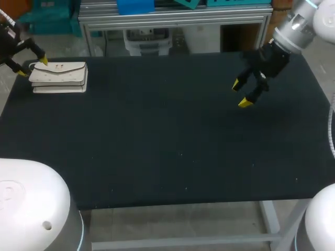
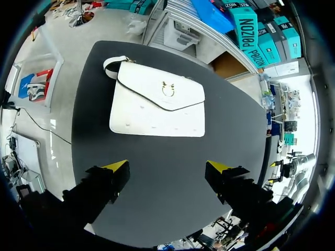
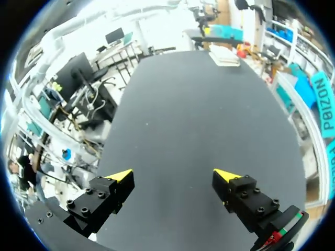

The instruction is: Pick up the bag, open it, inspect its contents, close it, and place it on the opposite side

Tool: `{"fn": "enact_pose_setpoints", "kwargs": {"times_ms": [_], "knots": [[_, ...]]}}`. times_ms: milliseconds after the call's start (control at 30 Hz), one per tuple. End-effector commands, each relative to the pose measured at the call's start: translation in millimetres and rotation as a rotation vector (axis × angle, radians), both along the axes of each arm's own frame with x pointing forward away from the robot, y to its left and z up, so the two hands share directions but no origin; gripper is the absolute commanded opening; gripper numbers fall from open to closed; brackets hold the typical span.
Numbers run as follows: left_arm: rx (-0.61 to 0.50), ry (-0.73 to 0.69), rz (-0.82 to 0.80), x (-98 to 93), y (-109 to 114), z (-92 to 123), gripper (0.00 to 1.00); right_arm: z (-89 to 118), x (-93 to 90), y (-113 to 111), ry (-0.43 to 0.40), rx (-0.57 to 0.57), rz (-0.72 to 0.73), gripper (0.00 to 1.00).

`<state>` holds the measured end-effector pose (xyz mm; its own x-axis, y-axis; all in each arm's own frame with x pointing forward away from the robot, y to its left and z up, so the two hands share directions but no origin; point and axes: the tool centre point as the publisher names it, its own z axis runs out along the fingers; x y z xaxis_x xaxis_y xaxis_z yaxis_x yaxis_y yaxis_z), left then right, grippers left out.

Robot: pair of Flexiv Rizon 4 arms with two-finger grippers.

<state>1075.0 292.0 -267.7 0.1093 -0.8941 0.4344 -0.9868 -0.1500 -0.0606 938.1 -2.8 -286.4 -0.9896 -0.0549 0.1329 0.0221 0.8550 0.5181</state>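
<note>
Robotics lab bench: black-matted work table (image 1: 167,157) on a metal frame, left arm (image 1: 31,204) and right arm (image 1: 301,23) mounted alongside.

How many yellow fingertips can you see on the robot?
4. Two are on the left gripper, next to the white bag at the left end of the table. Two are on the right gripper, over the table's right part. None look hidden.

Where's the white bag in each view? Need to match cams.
Head view: white bag, far left corner of the black table, beside the left tool.
Left wrist view: white bag flat, ahead of the left tool.
Right wrist view: white bag far ahead of the right tool.
Shared landmark: the black table.
</note>
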Motion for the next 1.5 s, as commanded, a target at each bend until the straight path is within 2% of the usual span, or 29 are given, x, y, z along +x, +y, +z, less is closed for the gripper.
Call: {"fn": "enact_pose_setpoints", "kwargs": {"times_ms": [33,67,267,433,633,700,767,933,1100,1133,1233,1300,1333,1367,1467,1500], "knots": [[-0.064,0.028,-0.013,28.5,22,-20,1.00,-8,-1.3,12,-0.055,-0.007,0.029,1.00],[-0.092,0.025,-0.023,31.5,24,-23,1.00,-9,-1.7,13,-0.063,0.005,0.035,1.00],[-0.092,0.021,-0.010,51.6,39,-43,1.00,-20,-0.8,27,-0.091,0.046,0.065,1.00],[-0.099,0.024,-0.015,68.8,49,-56,1.00,-26,4.0,42,-0.099,0.033,0.090,1.00],[-0.121,0.016,-0.014,80.5,58,-68,1.00,-30,4.3,54,-0.111,0.056,0.111,1.00],[-0.129,0.012,-0.018,84.0,59,-70,0.98,-31,4.4,56,-0.111,0.056,0.114,1.00],[-0.142,0.006,-0.025,86.3,60,-72,0.90,-33,4.3,59,-0.115,0.046,0.108,1.00],[-0.159,0.002,-0.040,90.5,58,-73,0.89,-35,3.5,60,-0.147,0.034,0.046,1.00],[-0.175,0.007,-0.050,92.4,55,-77,0.77,-39,6.5,62,-0.166,0.038,-0.008,1.00],[-0.181,0.009,-0.052,92.6,54,-78,0.71,-41,7.2,61,-0.169,0.027,-0.023,1.00],[-0.184,0.013,-0.061,92.5,51,-81,0.68,-45,9.6,60,-0.169,0.023,-0.057,1.00],[-0.187,0.017,-0.063,92.7,50,-83,0.62,-48,11.1,61,-0.165,0.023,-0.057,1.00],[-0.192,0.019,-0.064,92.7,50,-83,0.47,-49,11.7,60,-0.164,0.025,-0.058,1.00],[-0.194,0.020,-0.065,92.5,49,-84,0.38,-50,12.1,60,-0.165,0.024,-0.061,1.00],[-0.196,0.028,-0.070,91.2,46,-86,0.00,-52,13.2,59,-0.167,0.030,-0.075,1.00],[-0.212,0.031,-0.074,90.3,45,-87,0.00,-53,13.7,59,-0.166,0.032,-0.078,1.00]]}}
